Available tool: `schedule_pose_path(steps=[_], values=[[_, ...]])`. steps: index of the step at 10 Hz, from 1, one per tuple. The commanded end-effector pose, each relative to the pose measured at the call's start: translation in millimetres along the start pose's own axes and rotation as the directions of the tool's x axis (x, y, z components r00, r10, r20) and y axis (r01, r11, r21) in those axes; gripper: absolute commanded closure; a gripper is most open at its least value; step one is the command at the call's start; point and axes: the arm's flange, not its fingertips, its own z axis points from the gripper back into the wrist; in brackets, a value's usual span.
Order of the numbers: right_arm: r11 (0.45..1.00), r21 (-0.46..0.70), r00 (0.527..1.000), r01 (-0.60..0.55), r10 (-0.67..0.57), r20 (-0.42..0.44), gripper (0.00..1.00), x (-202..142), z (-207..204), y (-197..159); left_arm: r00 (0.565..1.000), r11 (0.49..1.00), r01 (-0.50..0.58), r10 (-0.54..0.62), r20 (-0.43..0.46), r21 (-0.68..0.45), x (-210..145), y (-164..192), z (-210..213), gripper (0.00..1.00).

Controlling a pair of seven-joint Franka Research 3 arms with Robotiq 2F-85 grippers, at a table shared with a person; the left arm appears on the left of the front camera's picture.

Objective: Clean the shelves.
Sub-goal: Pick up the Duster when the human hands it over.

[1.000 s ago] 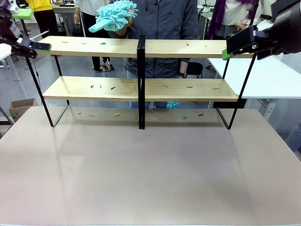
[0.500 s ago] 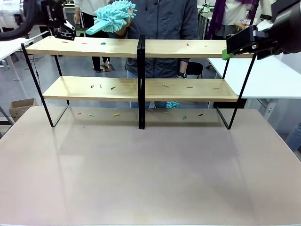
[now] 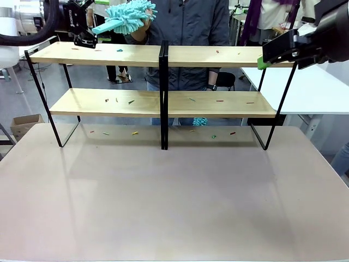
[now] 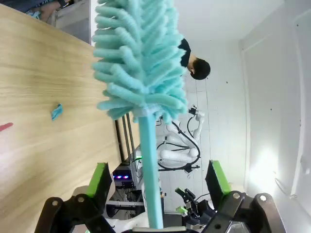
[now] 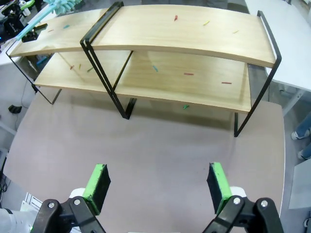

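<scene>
The left gripper (image 4: 157, 178) stands wide open, its green pads (image 4: 100, 178) well apart on either side of the thin teal handle (image 4: 149, 165) of a chenille duster (image 4: 138, 58), and neither pad touches it. In the front view this gripper (image 3: 87, 30) is up at the far left end of the top board, meeting the handle tip, while the fluffy head (image 3: 131, 13) is held by the person's hand (image 3: 140, 31) at the far side. Under the duster in the left wrist view runs the light wood of the top board with a small teal scrap (image 4: 57, 111) on it. The right gripper (image 5: 157, 187) is also spread wide and holds nothing, hanging high above the grey table (image 5: 160, 145) and looking down on the shelves (image 5: 180, 29); in the front view it (image 3: 270, 54) sits by the right end of the top board. The shelves (image 3: 163, 103) stand across the far half of the table (image 3: 174, 207), with small coloured scraps (image 3: 119, 50) on both boards and more (image 3: 134, 132) on the tabletop beneath
</scene>
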Motion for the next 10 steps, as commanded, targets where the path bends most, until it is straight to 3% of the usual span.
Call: schedule_pose_path(steps=[1,2,3,4,5,10], values=[[1.000,0.003,1.000,0.003,-0.003,-0.002,0.00,-0.2,-0.3,0.2,1.000,1.000,-0.002,0.002,0.009,0.009,0.2,-1.1,1.8,0.11],[1.000,0.003,1.000,0.003,-0.003,-0.002,0.00,-0.2,-0.3,0.2,1.000,1.000,-0.019,0.019,0.001,0.008,0.1,1.1,2.2,0.59],[1.000,0.003,1.000,0.003,-0.003,-0.002,0.00,-0.2,-0.3,0.2,1.000,1.000,-0.006,0.006,0.010,0.012,-0.5,0.7,1.8,0.70],[1.000,0.003,1.000,0.003,-0.003,-0.002,0.00,-0.2,-0.3,0.2,1.000,1.000,0.001,-0.001,0.015,0.009,-1.2,-0.6,1.0,0.64],[1.000,0.003,1.000,0.003,-0.003,-0.002,0.00,-0.2,-0.3,0.2,1.000,1.000,0.006,-0.007,0.019,0.009,-1.0,-0.8,0.2,1.00],[1.000,0.003,1.000,0.003,-0.003,-0.002,0.00,-0.2,-0.3,0.2,0.998,0.999,0.027,-0.028,0.057,0.019,-3.3,-0.4,9.1,1.00]])
